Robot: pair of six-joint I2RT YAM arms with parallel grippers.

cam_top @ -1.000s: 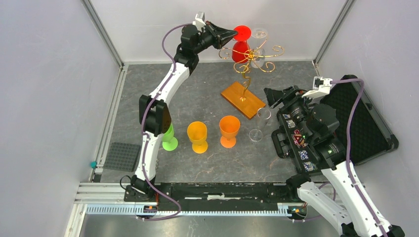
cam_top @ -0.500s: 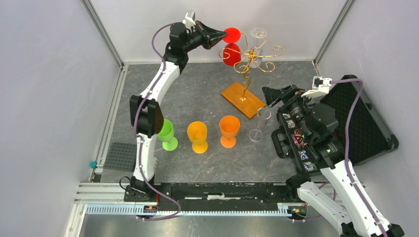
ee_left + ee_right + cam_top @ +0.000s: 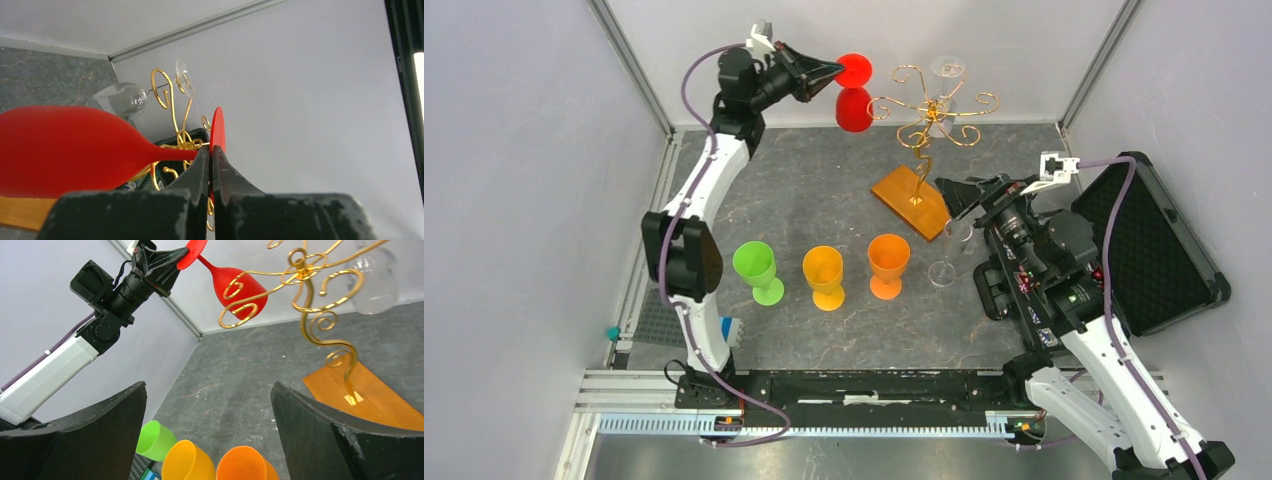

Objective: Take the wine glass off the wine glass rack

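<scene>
My left gripper is shut on the foot disc of a red wine glass, holding it high in the air, bowl hanging down, just left of the curled arms of the gold wire rack. In the left wrist view the fingers pinch the red foot, with the bowl to the left and the rack behind. A clear wine glass hangs on the rack's far side. The rack's amber base lies on the floor. My right gripper is open and empty beside the base.
Green, yellow and orange goblets stand in a row. A clear glass stands by my right arm. An open black case lies at the right, a grey studded plate at the left. Walls are close behind the rack.
My left gripper has moved left with the red glass, drawing it away from the rack's arms. My right gripper has edged left toward the rack's base.
</scene>
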